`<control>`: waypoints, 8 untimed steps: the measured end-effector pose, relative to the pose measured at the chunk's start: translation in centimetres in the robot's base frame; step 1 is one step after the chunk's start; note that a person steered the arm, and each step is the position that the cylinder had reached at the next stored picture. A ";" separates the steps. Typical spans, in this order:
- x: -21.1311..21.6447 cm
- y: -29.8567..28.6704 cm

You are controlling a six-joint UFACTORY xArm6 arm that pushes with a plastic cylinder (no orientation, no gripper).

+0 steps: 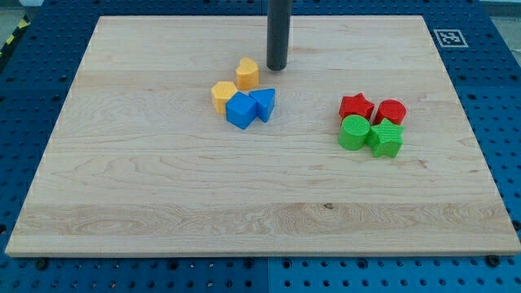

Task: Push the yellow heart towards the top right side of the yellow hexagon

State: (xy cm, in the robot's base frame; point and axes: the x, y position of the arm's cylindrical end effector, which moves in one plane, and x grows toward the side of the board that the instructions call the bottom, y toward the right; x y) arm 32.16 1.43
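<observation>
The arm carries no hand at all, so there is nothing to be apart, together or clamped; it ends in a dark rod, and my tip [277,67] rests on the wooden desk [163,203] near the view's top, just to the right of the yellow heart [247,73] and slightly above it, with a small gap between them as far as can be told.

The yellow heart sits up and to the right of the yellow hexagon [223,94], close to it but seemingly not touching. Just below them lie a blue cube [241,111] and a blue triangular block [264,103], pressed against each other, the cube touching the hexagon. Well apart, on the view's right, a red star [356,107], a red cylinder [391,111], a green cylinder [353,132] and a green block [386,140] form a tight cluster.

Judging by this layout, the heart is already about where the task wants it, so the step in hand looks like a final nudge. Any further move calls for a short, gentle push leftward and down, stopping before the heart knocks the hexagon or the blue blocks
</observation>
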 end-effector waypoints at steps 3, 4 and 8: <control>-0.7 -3.9; -0.7 -3.9; 1.7 -3.7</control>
State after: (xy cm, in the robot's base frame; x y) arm 33.81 -2.30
